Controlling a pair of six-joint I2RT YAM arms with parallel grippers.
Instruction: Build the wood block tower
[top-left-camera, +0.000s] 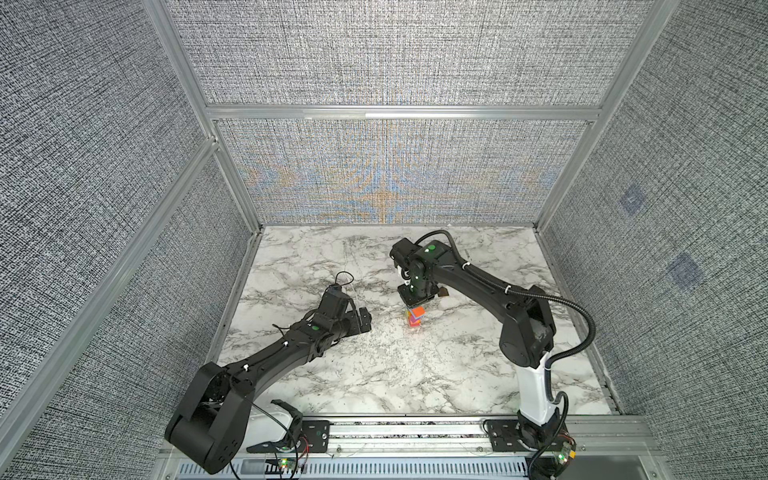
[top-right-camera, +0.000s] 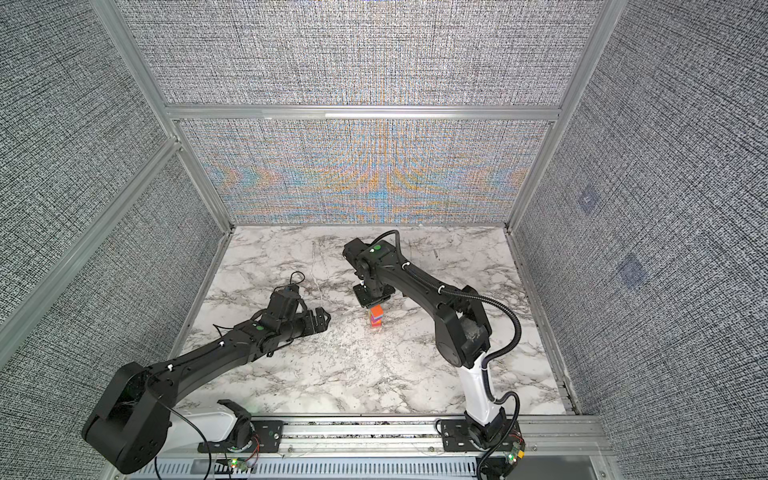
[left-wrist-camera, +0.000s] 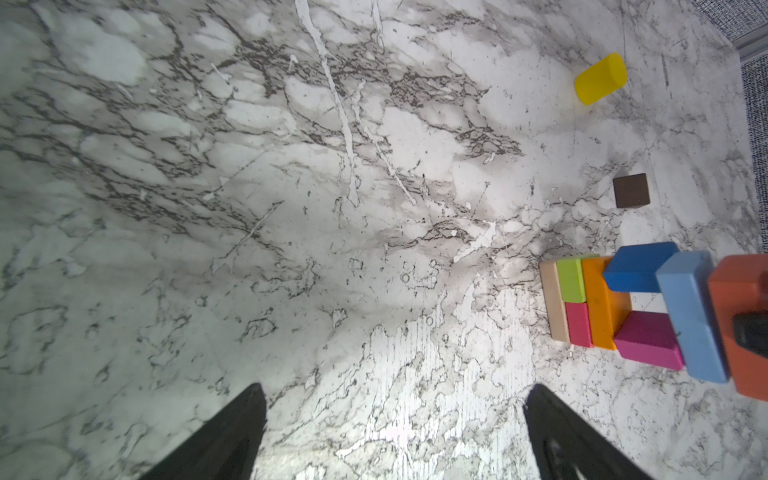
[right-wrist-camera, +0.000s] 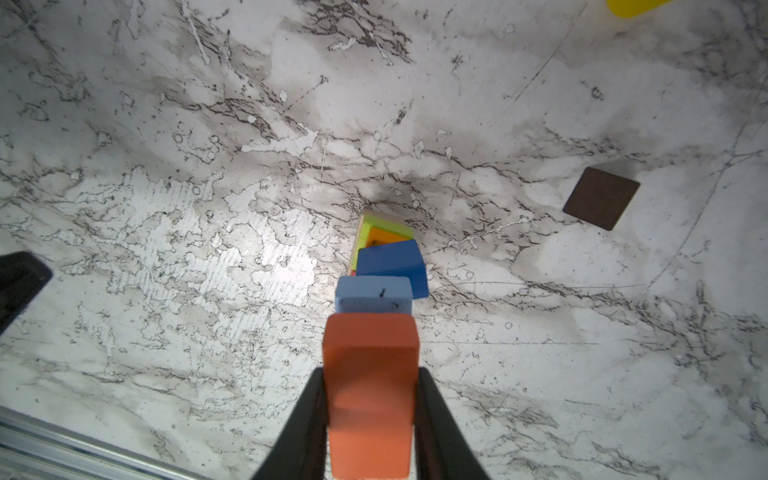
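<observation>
Clamping orange block (right-wrist-camera: 370, 419) atop tower (top-left-camera: 415, 322), right hand (right-wrist-camera: 370, 370) partly hides it from above; left hand (left-wrist-camera: 397, 388) spread wide

Marble-patterned tabletop (top-left-camera: 374, 374) with block tower (top-left-camera: 416, 318), yellow cylinder (left-wrist-camera: 601, 78), dark brown cube (left-wrist-camera: 631, 190).

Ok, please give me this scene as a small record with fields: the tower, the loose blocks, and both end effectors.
stack: tower, narrow, multicoloured, standing on marble table
top: orange block over light blue brick; contact cannot be told
right arm: right end effector shut on orange block
left arm: left end effector open, empty, aside from tower
loose: yellow cylinder lying on its side; dark brown block; both apart from tower
</observation>
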